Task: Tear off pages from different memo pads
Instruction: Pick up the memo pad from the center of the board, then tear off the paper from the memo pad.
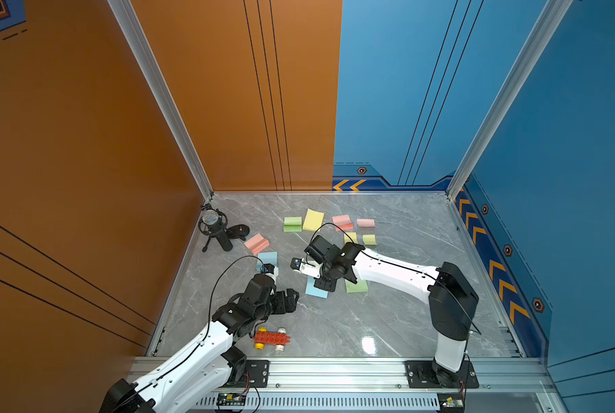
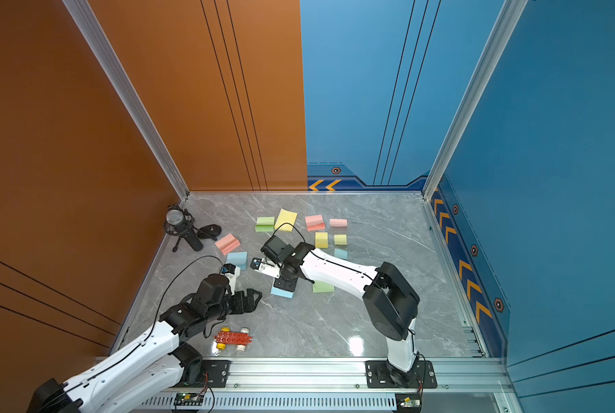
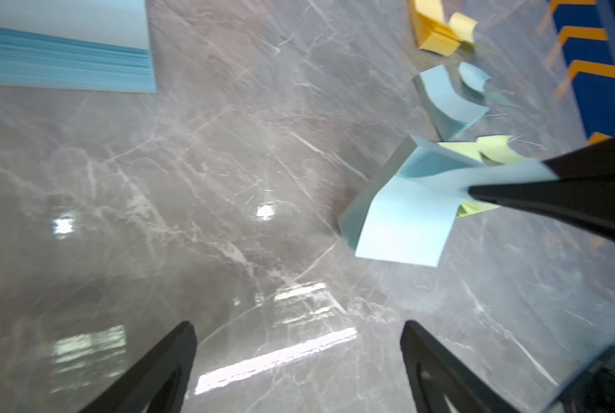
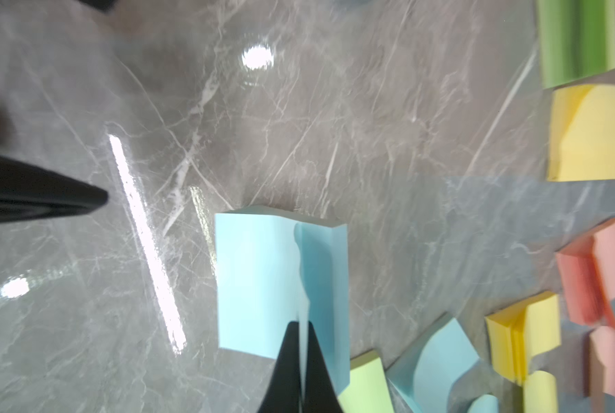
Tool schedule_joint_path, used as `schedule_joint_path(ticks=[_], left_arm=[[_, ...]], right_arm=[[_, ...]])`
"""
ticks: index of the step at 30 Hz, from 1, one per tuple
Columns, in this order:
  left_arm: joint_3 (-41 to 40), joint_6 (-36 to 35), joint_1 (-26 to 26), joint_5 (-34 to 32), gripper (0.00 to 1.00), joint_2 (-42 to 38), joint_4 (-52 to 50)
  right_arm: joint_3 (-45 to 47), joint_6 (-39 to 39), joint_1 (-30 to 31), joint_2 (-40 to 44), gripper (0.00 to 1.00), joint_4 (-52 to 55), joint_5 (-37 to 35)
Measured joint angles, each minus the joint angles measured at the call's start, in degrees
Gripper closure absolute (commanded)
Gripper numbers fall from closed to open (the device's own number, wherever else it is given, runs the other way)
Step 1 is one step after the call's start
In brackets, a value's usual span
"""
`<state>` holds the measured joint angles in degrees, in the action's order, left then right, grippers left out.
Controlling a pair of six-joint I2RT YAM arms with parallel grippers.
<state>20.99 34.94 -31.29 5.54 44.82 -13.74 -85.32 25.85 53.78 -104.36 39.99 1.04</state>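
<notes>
My right hand (image 4: 301,330) is clenched on the top page (image 4: 303,307) of the small blue pad (image 4: 256,282), with my fingertips pinched flat and the sheet between them. From my right wrist the page shows almost edge-on. It is a thin curved strip that runs the length of the pad, from its far edge straight toward my fingertips. From my left wrist the page arcs up off the block, and its other end meets the pad's top. The pad lies flat near the middle of the tabletop (image 1: 388,321), turned at a slant to the front rail and partly under my wrist in both top views. The green pad (image 1: 356,285) sits just beside it on my right.

My left hand (image 3: 297,329) is released, fingers spread wide over bare tabletop with nothing in them, near the big blue pad (image 1: 268,258).

A bare grey stretch lies between the small blue pad and the front rail. The toy car (image 1: 272,338) stands near that rail by my left arm. The yellow pad (image 1: 313,220) and others crowd the back.
</notes>
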Motion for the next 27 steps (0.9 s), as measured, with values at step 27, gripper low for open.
schedule_joint_path(ticks=[27], left_arm=[[7.02,-4.85,-18.58,5.88,0.21,-3.58,13.73]], right_arm=[[11.34,3.91,2.73,34.32,1.0,3.32,11.15]])
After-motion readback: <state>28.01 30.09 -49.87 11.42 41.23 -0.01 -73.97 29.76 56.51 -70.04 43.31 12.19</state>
